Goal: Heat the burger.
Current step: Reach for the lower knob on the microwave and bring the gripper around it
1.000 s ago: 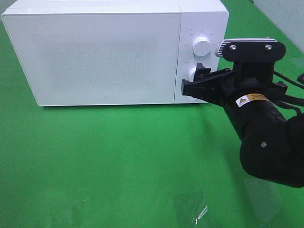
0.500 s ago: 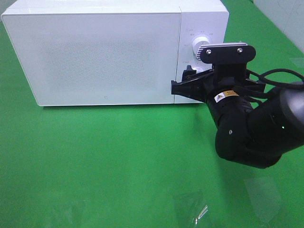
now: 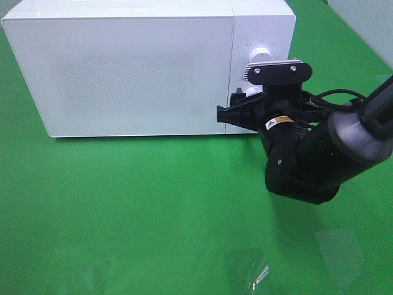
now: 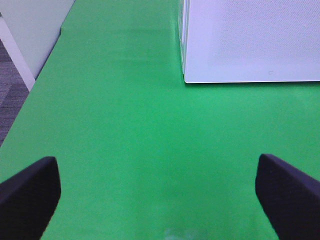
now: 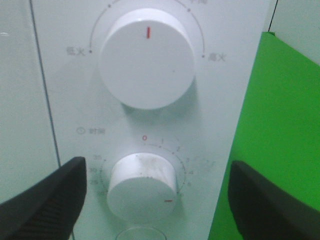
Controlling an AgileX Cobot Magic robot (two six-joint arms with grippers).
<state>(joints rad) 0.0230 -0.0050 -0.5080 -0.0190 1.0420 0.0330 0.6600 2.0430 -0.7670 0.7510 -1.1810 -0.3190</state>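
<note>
The burger is hidden; no view shows it. The white microwave [image 3: 135, 67] stands at the back with its door shut. My right gripper [image 3: 229, 106] is open right in front of the control panel, at the lower knob [image 3: 250, 91]. In the right wrist view its fingers [image 5: 45, 200] straddle the lower timer knob [image 5: 142, 185] without touching it. That knob's red mark points down and to the right, away from 0. The upper power knob [image 5: 147, 57] has its mark straight up. My left gripper [image 4: 157, 200] is open and empty over bare green cloth.
The green table cloth [image 3: 123, 203] spreads in front of the microwave. A clear shiny scrap [image 3: 255, 273] lies near the front edge. The left wrist view shows the microwave's corner [image 4: 250, 40] and the table's edge by a grey floor [image 4: 10, 100].
My right arm has swung left and closer to the control panel, so the open gripper now sits lower left of the upper knob. The left arm stays out of the exterior view.
</note>
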